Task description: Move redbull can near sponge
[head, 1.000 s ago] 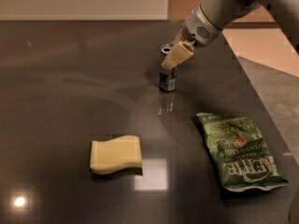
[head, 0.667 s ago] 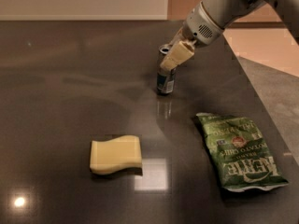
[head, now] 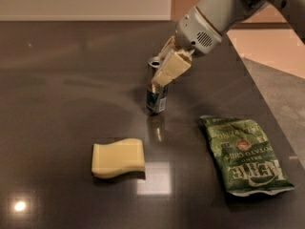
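The redbull can is a slim silver can with blue markings. It stands upright near the middle of the dark table. My gripper comes in from the upper right and is shut on the can's upper part, with one tan finger across its front. The sponge is a pale yellow wavy-edged block. It lies flat in front of and to the left of the can, with a gap of about a can's height between them.
A flat green chip bag lies on the table to the front right of the can. The table's right edge runs diagonally past the bag, with floor beyond it. A pale wall stands at the back.
My gripper has moved left and toward the front with the can in it. The can is now closer to the sponge. The sponge and the bag have not moved.
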Tool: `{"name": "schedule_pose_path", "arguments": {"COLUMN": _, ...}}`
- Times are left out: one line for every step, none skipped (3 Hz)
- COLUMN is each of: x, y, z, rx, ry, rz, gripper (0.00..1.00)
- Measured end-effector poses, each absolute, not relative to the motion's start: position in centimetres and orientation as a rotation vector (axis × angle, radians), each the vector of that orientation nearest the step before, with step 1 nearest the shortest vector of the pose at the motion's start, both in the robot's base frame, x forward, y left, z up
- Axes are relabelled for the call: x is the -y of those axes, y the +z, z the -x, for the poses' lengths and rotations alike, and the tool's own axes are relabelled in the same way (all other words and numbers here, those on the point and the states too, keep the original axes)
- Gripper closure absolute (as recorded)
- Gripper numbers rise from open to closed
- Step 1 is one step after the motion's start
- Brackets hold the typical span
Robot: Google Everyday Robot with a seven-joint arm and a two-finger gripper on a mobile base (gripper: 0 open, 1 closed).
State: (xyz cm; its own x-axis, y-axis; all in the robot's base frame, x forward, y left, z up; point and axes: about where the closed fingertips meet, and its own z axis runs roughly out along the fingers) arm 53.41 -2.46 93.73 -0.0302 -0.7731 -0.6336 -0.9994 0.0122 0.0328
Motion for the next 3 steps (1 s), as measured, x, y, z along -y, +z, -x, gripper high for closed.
{"name": "schedule_pose_path", "arguments": {"x": 0.3, "y": 93.4, "z": -50.2, "rx": -1.784, "ry": 0.713, "rz": 1.917, "gripper": 1.00}}
{"name": "schedule_pose_path", "arguments": {"x": -1.1, "y": 92.6, "z": -48.3, "rx": -1.741, "ry": 0.711, "rz": 1.989, "gripper": 1.00}}
{"name": "schedule_pose_path", "arguments": {"x": -1.9, "y": 91.8, "z": -47.5, "rx": -1.720, "ry": 0.697, "rz": 2.025, "gripper": 0.82}}
